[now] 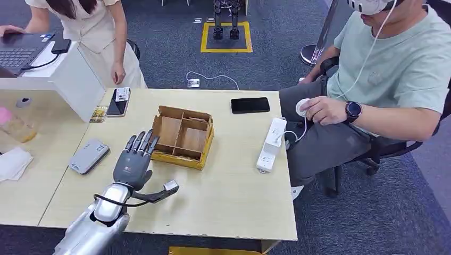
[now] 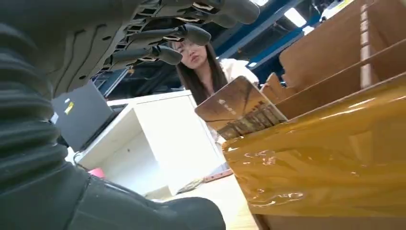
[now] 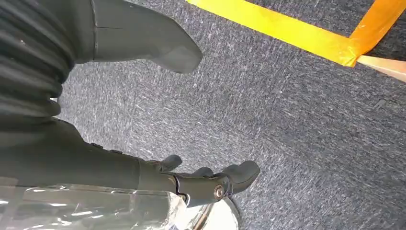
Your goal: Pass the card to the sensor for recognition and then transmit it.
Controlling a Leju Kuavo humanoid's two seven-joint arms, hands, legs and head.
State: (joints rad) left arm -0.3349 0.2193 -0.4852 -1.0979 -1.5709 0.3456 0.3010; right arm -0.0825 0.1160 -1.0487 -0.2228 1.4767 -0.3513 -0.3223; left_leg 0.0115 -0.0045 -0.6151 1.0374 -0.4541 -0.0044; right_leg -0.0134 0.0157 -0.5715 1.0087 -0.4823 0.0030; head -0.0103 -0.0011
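1. Low in the left half of the head view, my left hand [image 1: 135, 159] hovers over the pale wooden surface [image 1: 223, 202] with its fingers stretched out and apart, thumb held beneath the palm, holding nothing.
2. Its fingertips [image 1: 142, 139] reach almost to the near left corner of the brown cardboard box [image 1: 183, 137], which sits at the middle of the frame and is split into compartments.
3. From my left wrist view, the box's glossy yellow outer wall [image 2: 325, 158] stands close by, and a card [image 2: 239, 108] with a brown printed picture leans tilted against the box's rim.
4. A grey sensor device [image 1: 89, 155] lies flat on the surface just left of my left hand, apart from it.
5. My right hand [image 3: 143, 120] hangs over dark carpet with yellow tape [image 3: 297, 33]; its fingers are loosely curled yet spread from the thumb, with nothing in them.
6. Upper centre, a black phone [image 1: 250, 104] lies flat; a white power strip [image 1: 271, 144] rests at the surface's right edge.
7. A seated person [image 1: 383, 79] fills the upper right; another person [image 1: 90, 32] sits at upper left beside a laptop [image 1: 21, 50].
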